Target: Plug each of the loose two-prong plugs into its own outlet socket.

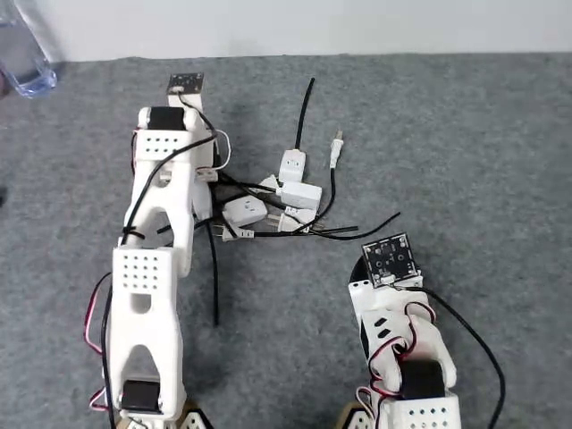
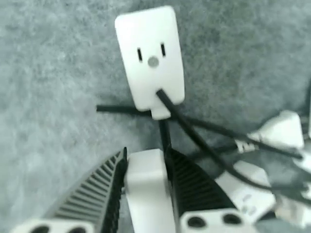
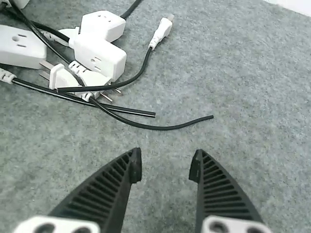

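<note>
At the tangle [image 1: 277, 201] on the grey desk [image 1: 465, 134], left jaws clamp a white block [image 2: 146, 189] facing an outlet socket [image 2: 150, 58]. Black cords [image 2: 164, 136] cross between them. Right jaws gape empty, short of the tangle's two-prong plugs [image 3: 59, 76].

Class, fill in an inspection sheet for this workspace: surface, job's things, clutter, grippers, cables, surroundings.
Surface: grey mat.
Job's things: white outlets and two-prong plugs heaped together; one plug apart.
Clutter: clear container at a far corner.
Grippers: left gripper shut on a white connector; right gripper open over bare mat.
Cables: black cords tangled through the heap.
Surroundings: white wall.
</note>
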Controlling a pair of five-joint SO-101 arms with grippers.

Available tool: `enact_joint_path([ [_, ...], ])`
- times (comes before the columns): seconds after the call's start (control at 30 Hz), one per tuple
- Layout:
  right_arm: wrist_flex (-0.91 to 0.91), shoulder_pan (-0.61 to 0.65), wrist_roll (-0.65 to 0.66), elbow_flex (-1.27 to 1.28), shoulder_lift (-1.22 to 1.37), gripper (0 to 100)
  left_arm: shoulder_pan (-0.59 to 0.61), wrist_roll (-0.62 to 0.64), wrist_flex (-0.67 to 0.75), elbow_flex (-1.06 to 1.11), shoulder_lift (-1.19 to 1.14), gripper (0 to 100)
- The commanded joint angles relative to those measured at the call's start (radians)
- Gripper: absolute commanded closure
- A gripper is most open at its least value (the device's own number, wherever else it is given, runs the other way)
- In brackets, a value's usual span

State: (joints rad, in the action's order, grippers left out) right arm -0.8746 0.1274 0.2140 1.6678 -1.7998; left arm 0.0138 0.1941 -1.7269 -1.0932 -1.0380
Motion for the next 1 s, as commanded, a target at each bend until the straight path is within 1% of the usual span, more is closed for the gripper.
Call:
enact_joint_path([
  [0.0,-0.001,0.005,0.0,0.015,-0.002,81.9,-0.003,-0.06,-0.031,0.159,0.215,99],
  [0.1,-0.001,0.005,0.0,0.015,-0.002,81.9,0.006,-0.155,-0.031,0.318,0.373,99],
  [0.2,-0.001,0.005,0.0,0.015,-0.002,81.9,0.04,-0.209,-0.031,0.447,0.534,99],
  [0.27,-0.001,0.005,0.0,0.015,-0.002,81.9,0.075,-0.258,-0.031,0.518,0.623,99],
  [0.37,-0.001,0.005,0.0,0.015,-0.002,81.9,0.157,-0.379,-0.031,0.616,0.707,99],
  [0.5,-0.001,0.005,0.0,0.015,-0.002,81.9,0.328,-0.592,-0.029,0.722,0.726,99],
  [0.63,-0.001,0.005,0.0,0.015,-0.002,81.9,0.496,-0.876,-0.026,0.737,0.726,99],
  [0.73,-0.001,0.005,0.0,0.015,-0.002,81.9,0.582,-1.046,-0.025,0.74,0.724,99],
  [0.9,-0.001,0.005,0.0,0.015,-0.002,82.0,0.683,-1.227,-0.021,0.742,0.721,99],
  [0.97,-0.002,0.005,0.0,0.015,-0.002,82.0,0.72,-1.289,0.012,0.743,0.689,99],
])
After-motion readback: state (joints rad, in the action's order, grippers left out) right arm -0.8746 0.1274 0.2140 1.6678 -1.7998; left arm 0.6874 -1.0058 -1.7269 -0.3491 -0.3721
